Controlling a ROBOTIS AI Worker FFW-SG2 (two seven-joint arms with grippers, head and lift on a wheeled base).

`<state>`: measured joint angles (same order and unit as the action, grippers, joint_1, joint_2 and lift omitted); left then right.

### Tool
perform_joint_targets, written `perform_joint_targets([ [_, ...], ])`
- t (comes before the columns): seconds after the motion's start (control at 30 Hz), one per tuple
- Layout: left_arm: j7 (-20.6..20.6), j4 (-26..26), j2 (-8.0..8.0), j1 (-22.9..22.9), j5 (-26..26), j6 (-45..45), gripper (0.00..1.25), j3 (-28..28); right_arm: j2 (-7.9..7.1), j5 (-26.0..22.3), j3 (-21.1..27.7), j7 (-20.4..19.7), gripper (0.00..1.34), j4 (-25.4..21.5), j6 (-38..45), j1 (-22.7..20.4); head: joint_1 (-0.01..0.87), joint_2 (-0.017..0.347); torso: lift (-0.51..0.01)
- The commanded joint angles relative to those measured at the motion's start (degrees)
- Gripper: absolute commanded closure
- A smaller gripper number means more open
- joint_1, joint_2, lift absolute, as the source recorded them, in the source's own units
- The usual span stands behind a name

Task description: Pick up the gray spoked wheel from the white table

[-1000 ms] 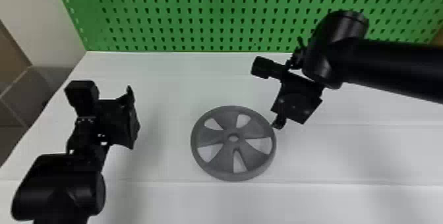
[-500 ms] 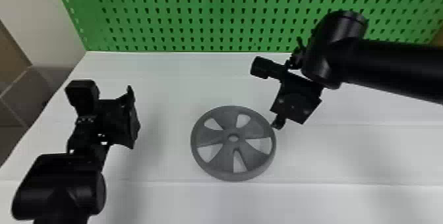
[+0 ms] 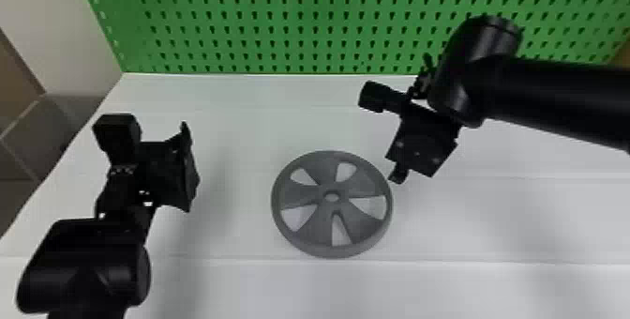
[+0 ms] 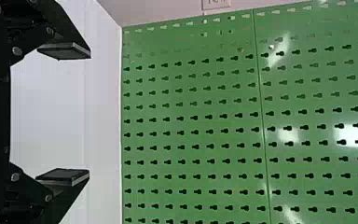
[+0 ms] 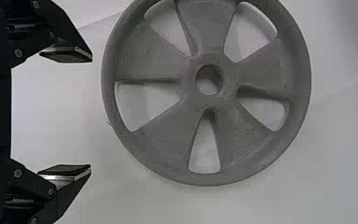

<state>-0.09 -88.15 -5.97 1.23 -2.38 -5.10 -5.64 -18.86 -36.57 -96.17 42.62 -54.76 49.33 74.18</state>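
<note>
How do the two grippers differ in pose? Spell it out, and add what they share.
The left gripper points toward the green pegboard; the right gripper is turned toward the gray spoked wheel. The left gripper is away from the wheel, while the right gripper is close by its rim. Both are open and empty.

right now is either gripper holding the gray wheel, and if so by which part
Nothing is held. The right gripper has its fingers apart beside the gray spoked wheel, and the left gripper is open with nothing between its fingers.
</note>
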Motion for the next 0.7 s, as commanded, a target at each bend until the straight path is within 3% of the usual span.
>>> perform_joint_targets([
  [0.0, 0.00, 0.00, 0.00, 0.00, 0.09, 0.00, 0.36, 0.01, 0.23, -0.25, 0.54, -0.70, 0.42, 0.01, 1.64, -0.17, 0.784, 0.057, 0.000],
  [0.2, 0.00, 0.09, 0.00, 0.18, 0.27, 0.00, 0.36, 0.10, 0.58, -1.57, 0.98, -1.49, 0.42, 0.71, 3.22, -0.52, 0.784, 0.057, 0.000],
  [0.4, 0.00, 0.17, 0.00, 0.35, 0.35, 0.00, 0.36, 0.19, 0.85, -6.67, 1.16, -2.46, 0.42, 2.29, 4.63, -0.96, 0.784, 0.057, 0.000],
  [0.67, 0.00, 0.53, 0.00, 0.61, 0.88, 0.00, 0.36, 0.63, 1.55, -14.93, 2.21, -7.47, 0.42, 4.75, 7.71, -1.05, 0.784, 0.057, 0.000],
])
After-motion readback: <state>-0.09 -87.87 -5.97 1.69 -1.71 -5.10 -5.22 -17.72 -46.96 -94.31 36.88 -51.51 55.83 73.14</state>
